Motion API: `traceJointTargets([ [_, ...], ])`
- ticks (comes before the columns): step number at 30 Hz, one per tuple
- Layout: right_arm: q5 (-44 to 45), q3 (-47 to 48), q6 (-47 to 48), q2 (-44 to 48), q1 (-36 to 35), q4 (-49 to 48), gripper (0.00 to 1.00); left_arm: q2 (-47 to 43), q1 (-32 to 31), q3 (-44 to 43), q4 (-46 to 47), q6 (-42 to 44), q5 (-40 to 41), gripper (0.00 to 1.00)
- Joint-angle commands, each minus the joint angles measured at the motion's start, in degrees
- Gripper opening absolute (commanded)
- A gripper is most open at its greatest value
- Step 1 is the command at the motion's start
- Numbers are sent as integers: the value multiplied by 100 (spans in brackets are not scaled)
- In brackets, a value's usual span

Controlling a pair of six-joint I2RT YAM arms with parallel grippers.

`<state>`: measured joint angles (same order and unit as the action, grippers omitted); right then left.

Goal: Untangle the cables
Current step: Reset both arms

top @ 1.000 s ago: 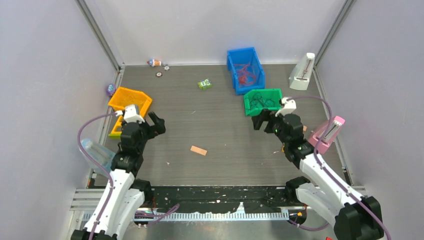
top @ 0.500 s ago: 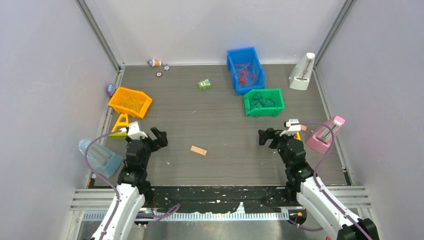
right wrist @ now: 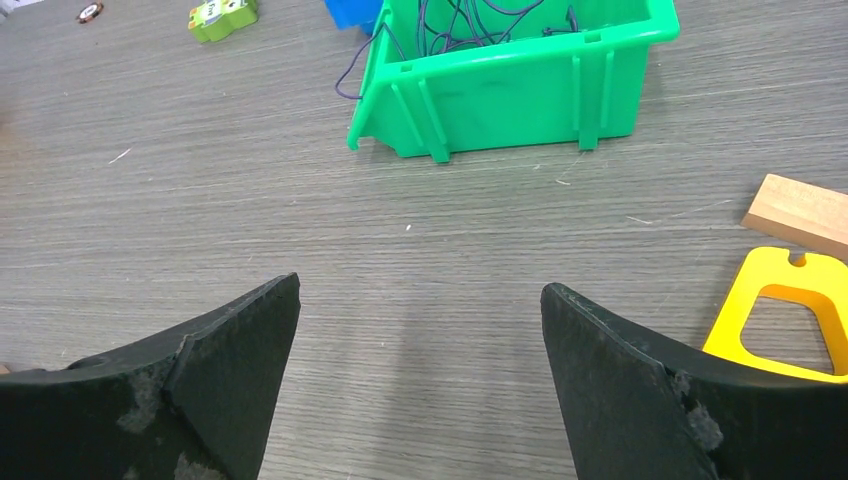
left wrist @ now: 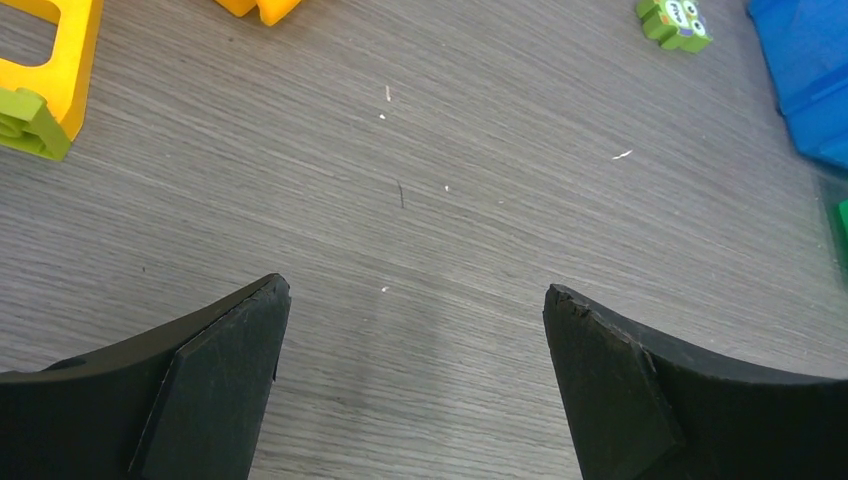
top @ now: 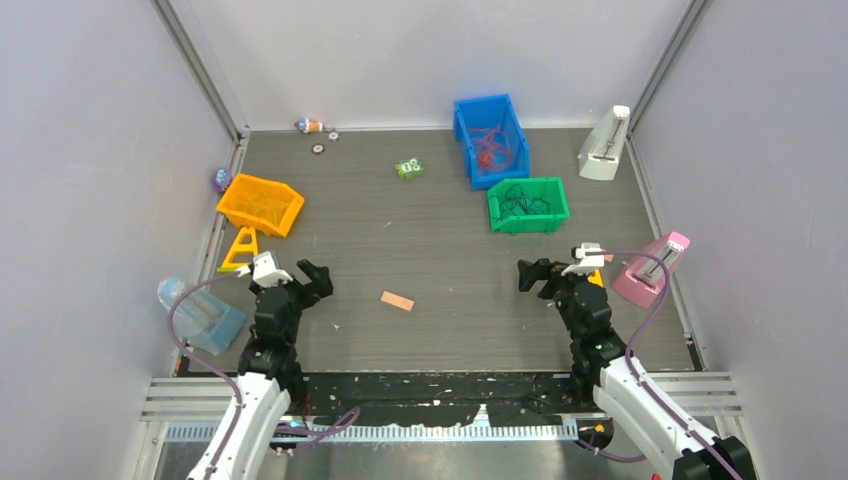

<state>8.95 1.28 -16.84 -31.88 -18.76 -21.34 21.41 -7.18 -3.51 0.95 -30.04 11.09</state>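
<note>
Purple-black cables (top: 517, 200), limp and light, are best pinched where a loop overhangs the bin (top: 528, 224), upper right of centre. The left gripper (left wrist: 415, 300) and right gripper (right wrist: 420, 290) are held wide open, empty.

lab test cell, grey panels (top: 90, 150), aluminium framing (top: 202, 72)

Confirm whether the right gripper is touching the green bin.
Apart. The right wrist view shows a stretch of bare table between the open right gripper and the green bin.

text: none I can read | labels: none | brands: none | numbers: none | signs: none
</note>
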Motion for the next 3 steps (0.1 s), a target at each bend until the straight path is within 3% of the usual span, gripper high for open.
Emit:
traceJointTargets([
  [1, 81, 100, -63, -51, -22, -380, 95, 203, -20, -229, 372, -45, 107, 99],
  [3, 63, 120, -61, -113, -22, -385, 95, 262, -20, -238, 402, -4, 47, 99],
])
